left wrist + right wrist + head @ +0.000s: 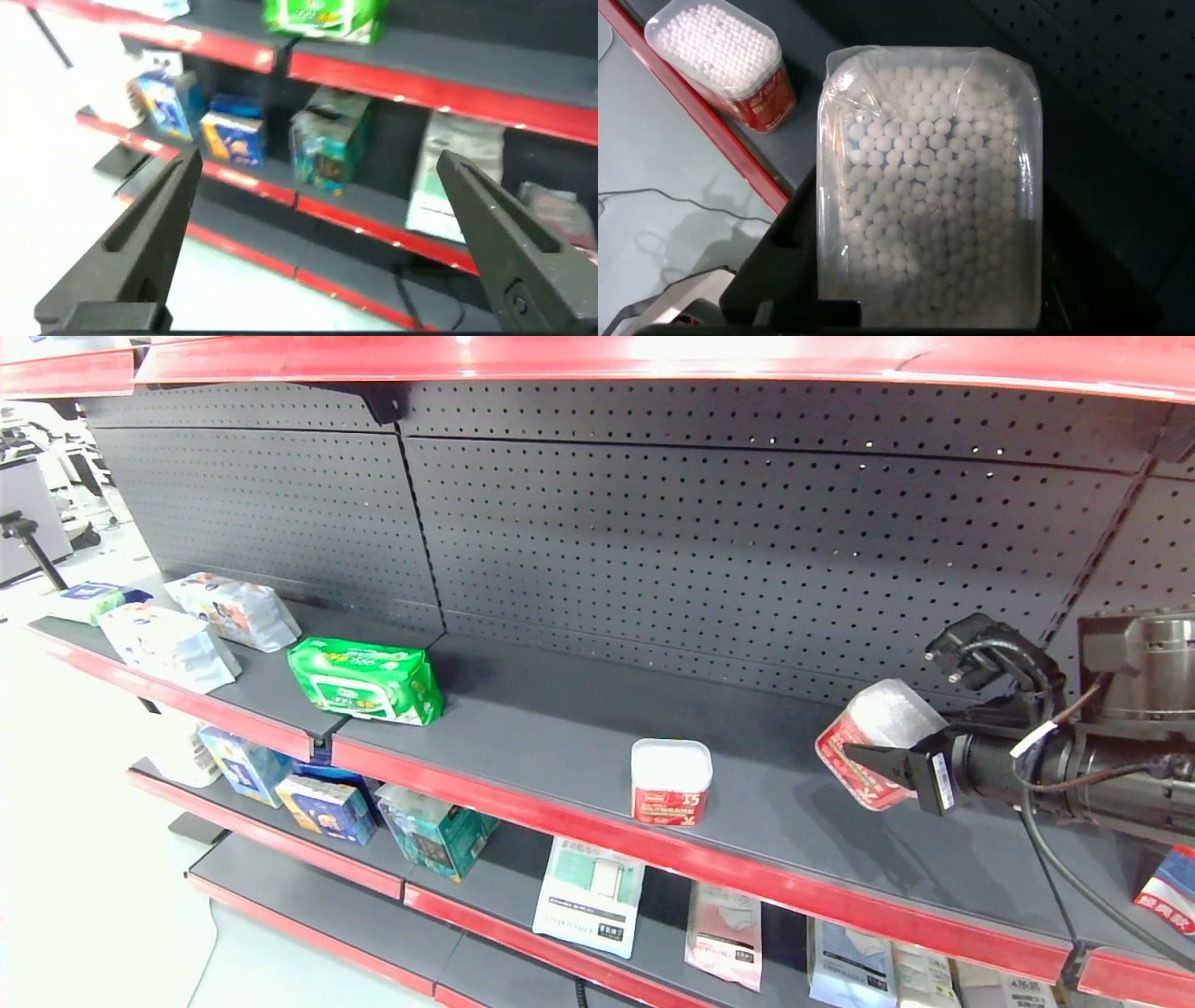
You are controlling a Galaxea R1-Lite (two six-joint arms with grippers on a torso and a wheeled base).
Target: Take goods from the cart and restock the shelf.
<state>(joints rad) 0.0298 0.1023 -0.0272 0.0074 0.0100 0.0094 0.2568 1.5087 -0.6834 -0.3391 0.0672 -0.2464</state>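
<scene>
A black metal shelf [560, 709] with a pegboard back and red front edges is seen across the head view, and its upper board is where the goods are laid. The right arm [1074, 770] is stretched level from the right side over this board, wrist turned towards the pegboard, and the right gripper [882, 765] is clamped from the sides on a clear plastic tub of white cotton swabs with a red label [878, 737]. The tub is held tilted over the right part of the board; whether it touches the board cannot be told. In the right wrist view its clear lid and the swab heads are faced by the camera. A green soft pack of wipes [366, 679] is laid farther left on the same board, with white soft packs [168, 646] beyond it at the left end. A second, matching tub with a red label [670, 781] is stood upright at the red front edge, between the green pack and the held tub and well apart from both. The left gripper [318, 161] is held low before the lower shelves with its fingers spread wide and nothing between them.
</scene>
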